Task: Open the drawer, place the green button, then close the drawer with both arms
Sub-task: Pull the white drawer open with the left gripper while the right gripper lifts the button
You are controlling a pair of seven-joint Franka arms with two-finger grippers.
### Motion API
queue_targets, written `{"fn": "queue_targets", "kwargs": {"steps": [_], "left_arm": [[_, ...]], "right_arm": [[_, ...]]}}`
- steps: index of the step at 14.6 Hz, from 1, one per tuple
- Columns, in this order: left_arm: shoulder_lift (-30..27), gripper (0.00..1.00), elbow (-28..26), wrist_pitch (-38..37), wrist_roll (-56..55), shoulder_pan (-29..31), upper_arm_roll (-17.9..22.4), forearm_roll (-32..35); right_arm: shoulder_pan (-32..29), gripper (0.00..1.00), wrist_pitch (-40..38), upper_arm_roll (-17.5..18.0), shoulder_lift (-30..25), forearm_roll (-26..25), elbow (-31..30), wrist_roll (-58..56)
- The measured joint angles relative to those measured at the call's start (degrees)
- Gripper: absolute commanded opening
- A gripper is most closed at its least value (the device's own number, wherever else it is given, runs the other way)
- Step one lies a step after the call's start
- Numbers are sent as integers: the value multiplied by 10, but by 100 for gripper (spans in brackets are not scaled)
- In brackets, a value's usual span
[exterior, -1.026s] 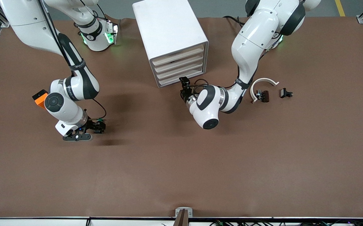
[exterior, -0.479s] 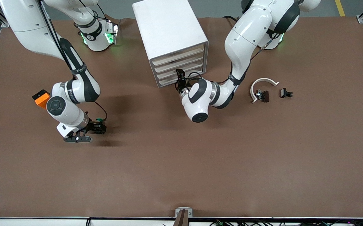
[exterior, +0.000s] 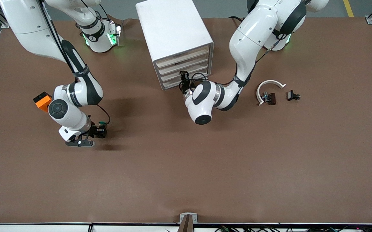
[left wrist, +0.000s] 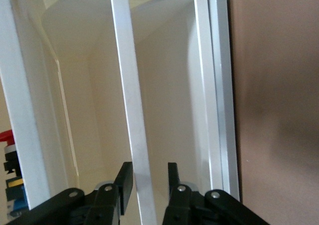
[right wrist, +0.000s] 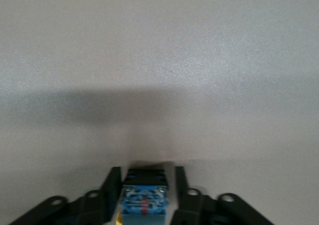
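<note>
The white cabinet [exterior: 173,29] stands between the arms' bases, and its four drawers look shut. My left gripper [exterior: 183,77] is at the front of the lower drawers [exterior: 172,78]. In the left wrist view it [left wrist: 149,166] is open, with its fingers [left wrist: 124,182] on either side of a drawer's white front edge [left wrist: 130,110]. My right gripper [exterior: 101,131] is just above the table toward the right arm's end. It is closing on the button [exterior: 101,123], whose green cap shows. In the right wrist view [right wrist: 146,172] the blue-black body [right wrist: 144,200] sits between the fingers.
An orange block [exterior: 42,100] lies beside the right arm's elbow. A white curved piece [exterior: 269,84] and two small dark parts [exterior: 268,98] [exterior: 292,95] lie toward the left arm's end. Red and blue parts [left wrist: 6,157] show in another drawer.
My left gripper has moved in to the cabinet's drawer fronts and now straddles a front edge. My right gripper has come down around the button.
</note>
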Motion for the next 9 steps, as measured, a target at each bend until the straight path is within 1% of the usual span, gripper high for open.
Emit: {"fn": "queue_targets", "kwargs": {"steps": [1,2,5,9], "left_arm": [[0,2,0,-1,-2,-1,0,0],[0,0,0,-2,-3,0,0,0],[0,0,2,-5,-19,9,3,-2],[0,0,13,-4,-16,40,9,-1]], "right_arm": [[0,30,0,0,0,0,0,1],[0,27,0,0,0,0,0,1],[0,24,0,0,0,0,0,1],[0,24,0,0,0,0,6,1]]}}
